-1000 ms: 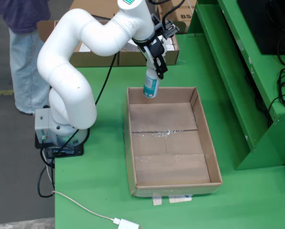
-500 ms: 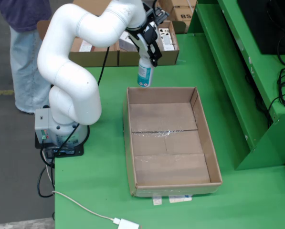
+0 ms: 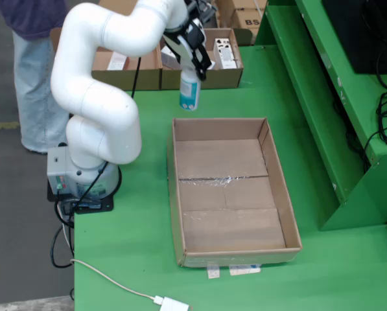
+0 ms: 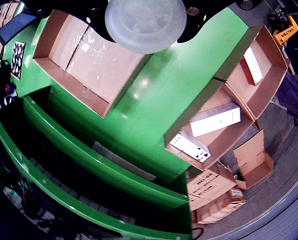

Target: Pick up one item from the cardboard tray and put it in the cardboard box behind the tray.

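Observation:
In the fixed view my gripper (image 3: 194,66) is shut on the top of a white bottle with a blue label (image 3: 189,92). The bottle hangs upright above the green table, between the cardboard tray (image 3: 225,194) and the cardboard box behind it (image 3: 222,79). The tray's floor shows no items. In the gripper view the bottle's round pale base (image 4: 145,22) fills the top centre, with the tray (image 4: 89,60) to its left and the box (image 4: 223,142) to its right. The fingers are partly visible in that view.
The box behind holds white cartons (image 3: 223,52) (image 4: 216,120). A second cardboard box (image 3: 125,76) (image 4: 271,80) stands beside it. A person (image 3: 34,65) stands at the far left. Green shelving (image 3: 336,97) runs along the right. A cable with a white adaptor (image 3: 170,303) lies at the front.

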Action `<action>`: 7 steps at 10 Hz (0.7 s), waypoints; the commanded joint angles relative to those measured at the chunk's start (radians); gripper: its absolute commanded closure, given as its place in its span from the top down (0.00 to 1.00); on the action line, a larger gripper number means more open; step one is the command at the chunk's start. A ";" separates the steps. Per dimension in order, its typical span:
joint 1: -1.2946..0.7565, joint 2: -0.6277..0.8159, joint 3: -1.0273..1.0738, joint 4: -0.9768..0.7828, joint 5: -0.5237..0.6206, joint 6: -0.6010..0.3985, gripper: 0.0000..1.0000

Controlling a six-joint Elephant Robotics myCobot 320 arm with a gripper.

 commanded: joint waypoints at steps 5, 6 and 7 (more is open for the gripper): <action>0.367 -0.239 0.406 -0.220 -0.070 0.161 0.00; 0.367 -0.239 0.406 -0.220 -0.070 0.161 0.00; 0.421 -0.299 0.504 -0.275 -0.079 0.186 0.00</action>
